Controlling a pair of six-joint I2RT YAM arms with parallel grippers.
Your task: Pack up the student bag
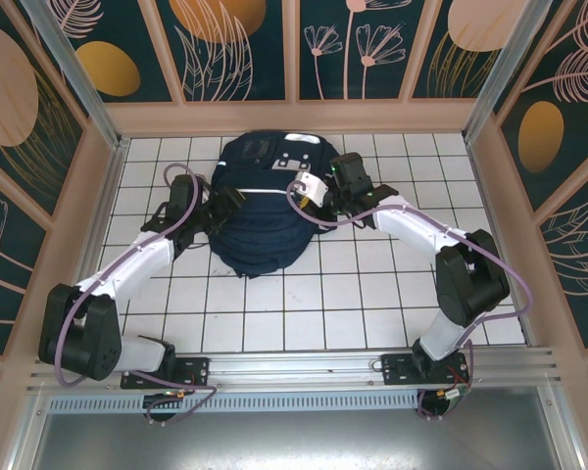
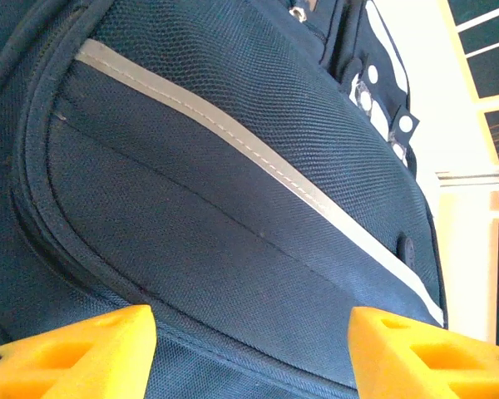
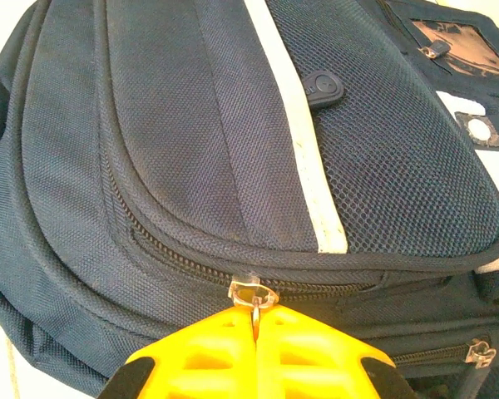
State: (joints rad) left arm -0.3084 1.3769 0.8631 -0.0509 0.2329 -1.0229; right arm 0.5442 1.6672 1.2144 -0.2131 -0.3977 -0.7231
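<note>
The student bag point(image 1: 260, 211) lies flat on the far half of the white tiled table point(image 1: 372, 304), its dark navy weave and a white reflective stripe point(image 3: 295, 125) facing up. At the bag's right flank, the right gripper point(image 3: 256, 332) has its yellow fingers pressed together, clenched on the clear-headed zipper pull point(image 3: 254, 295) of the curved zip line. At the bag's left flank, the left gripper point(image 2: 249, 349) has its fingers spread wide apart, released, with mostly the bag's fabric point(image 2: 233, 208) showing beyond them. The tiles around the bag are square with thin grey joints. Behind the bag and to both sides of it stand wall panels point(image 1: 235, 49) in dark teal with peach and gold leaves and flowers, set in pale wooden frames. Nearer than the bag, a metal rail point(image 1: 304, 367) carries both arm bases.
</note>
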